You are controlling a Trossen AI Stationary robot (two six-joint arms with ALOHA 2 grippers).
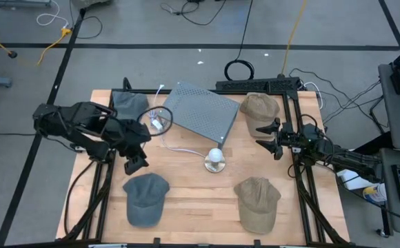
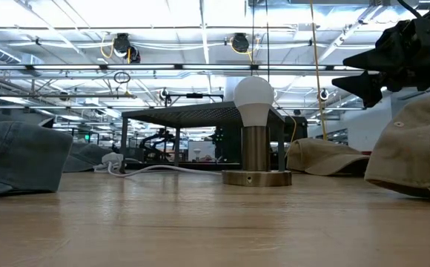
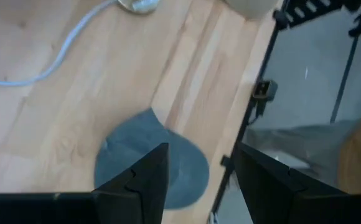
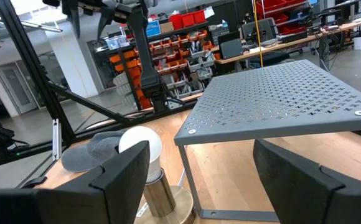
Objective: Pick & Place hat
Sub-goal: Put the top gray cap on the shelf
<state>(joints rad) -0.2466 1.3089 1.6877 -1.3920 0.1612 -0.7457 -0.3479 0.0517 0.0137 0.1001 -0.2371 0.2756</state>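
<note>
High view: a pale wooden surface sits mid-frame on a grey floor crossed by dark tape lines and loose cables. At its upper middle stands a perforated grey metal stand; just below that, a white bulb lamp with a white cord trailing left. Four hats lie on the wood: a grey hat at lower left, a second grey hat at upper left, a tan hat at lower right, and another tan hat at upper right.

The left hand hangs at left of centre, just above the lower grey hat, fingers apart with nothing between them. The right hand hovers at the right edge, between the two tan hats, its fingers spread wide and empty.

Low view looks across the boards into a bright hall with white ceiling trusses and hanging lights; the right wrist view shows shelving with red and orange bins beyond the stand.
</note>
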